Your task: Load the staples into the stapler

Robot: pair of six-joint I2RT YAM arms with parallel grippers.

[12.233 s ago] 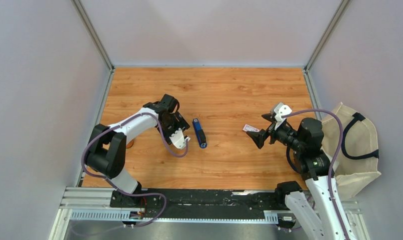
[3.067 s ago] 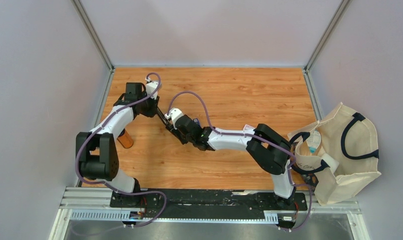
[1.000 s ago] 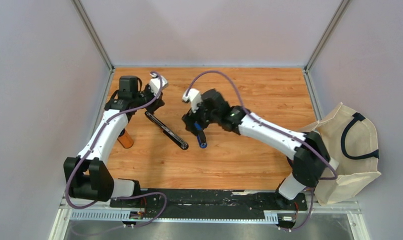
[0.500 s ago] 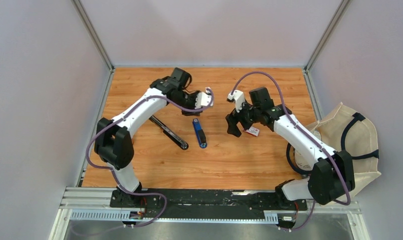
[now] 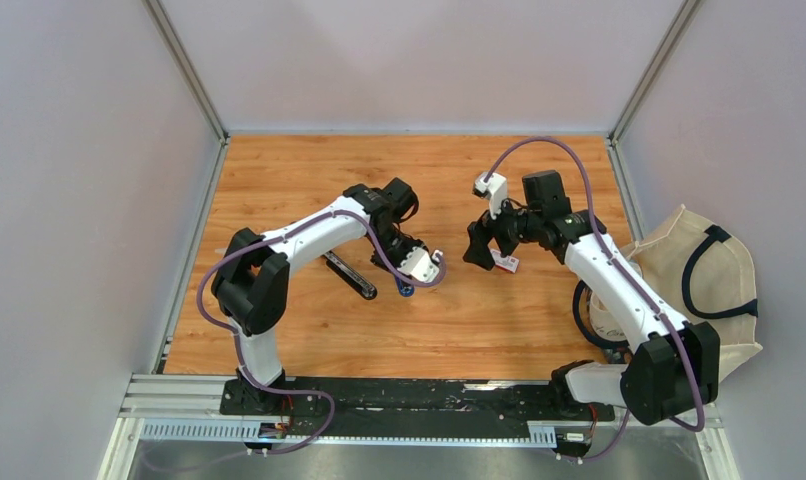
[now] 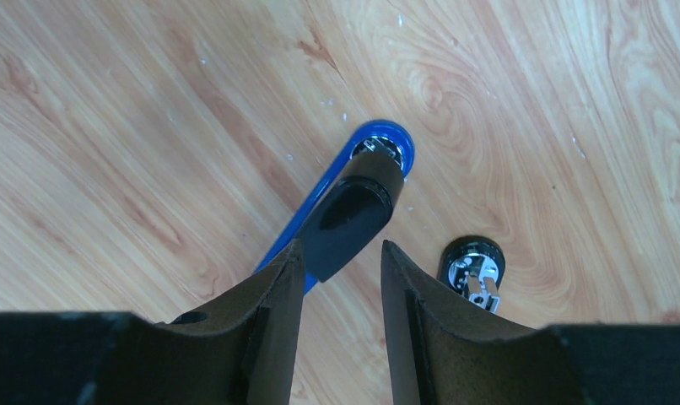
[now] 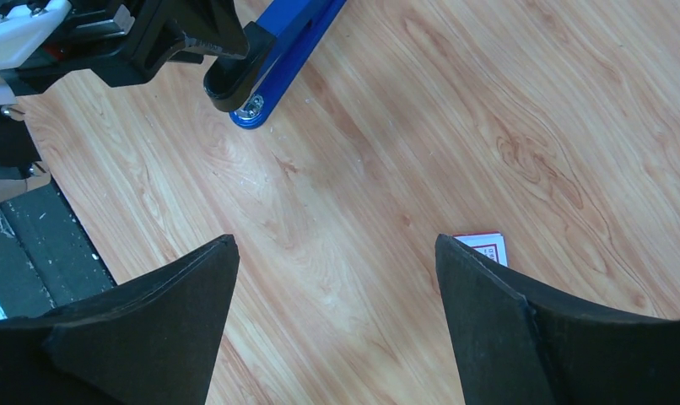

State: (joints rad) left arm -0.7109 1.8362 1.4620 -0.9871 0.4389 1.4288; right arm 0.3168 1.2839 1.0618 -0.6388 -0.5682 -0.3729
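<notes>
While the right gripper point(image 7: 335, 243) stands spread, its finger point(image 7: 522, 337) half-hides the staples box point(image 7: 482, 246).

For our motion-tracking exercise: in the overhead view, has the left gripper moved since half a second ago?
Yes. The left gripper has come toward the near edge of the table, from beyond the far end of the blue stapler to directly over it.

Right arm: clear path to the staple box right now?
Probably yes. The right gripper is open and hovers well above the staple box, which sits by one finger with nothing between them. The left gripper is off at the stapler, out of the way.
</notes>
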